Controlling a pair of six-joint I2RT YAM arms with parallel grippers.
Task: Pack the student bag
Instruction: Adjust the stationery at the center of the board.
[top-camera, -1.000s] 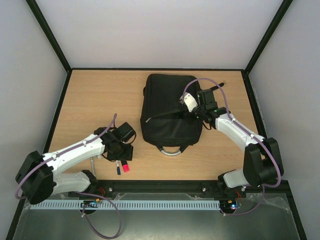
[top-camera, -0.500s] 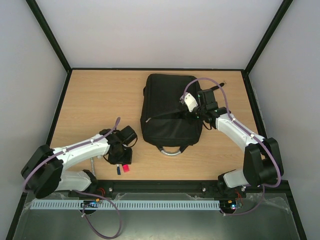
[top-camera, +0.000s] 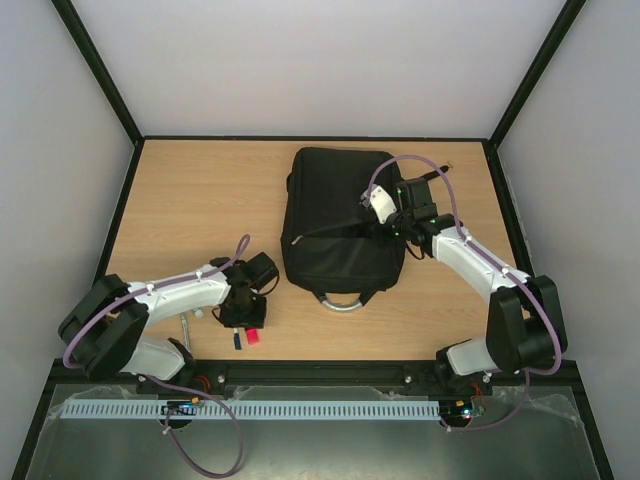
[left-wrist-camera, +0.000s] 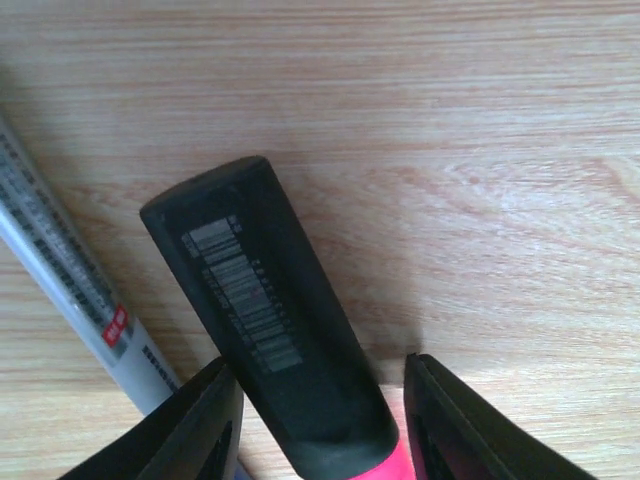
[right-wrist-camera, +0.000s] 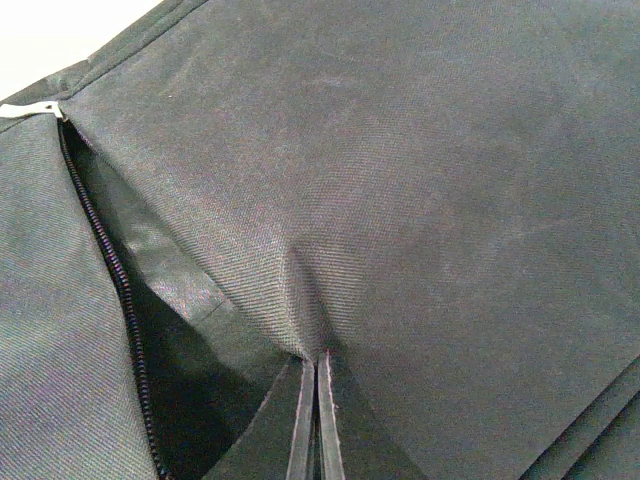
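The black student bag (top-camera: 335, 220) lies flat mid-table, its grey loop handle (top-camera: 343, 301) toward me. My right gripper (top-camera: 385, 225) is shut on the bag's fabric at its right side, pinching up a fold (right-wrist-camera: 310, 330) beside an open zip (right-wrist-camera: 110, 270) that shows a dark pocket. My left gripper (top-camera: 243, 315) is open low over the table, its fingers (left-wrist-camera: 205, 425) on either side of a black marker with a pink end (left-wrist-camera: 270, 340). A white pen (left-wrist-camera: 70, 290) lies just left of it.
The marker's pink end (top-camera: 252, 337) and the white pen's dark blue end lie near the table's front edge. A metal pen (top-camera: 186, 328) lies by the left arm's base. Black frame rails border the wooden table (top-camera: 190, 200).
My left gripper has lowered over the marker. The right gripper has stayed shut on the bag's fabric.
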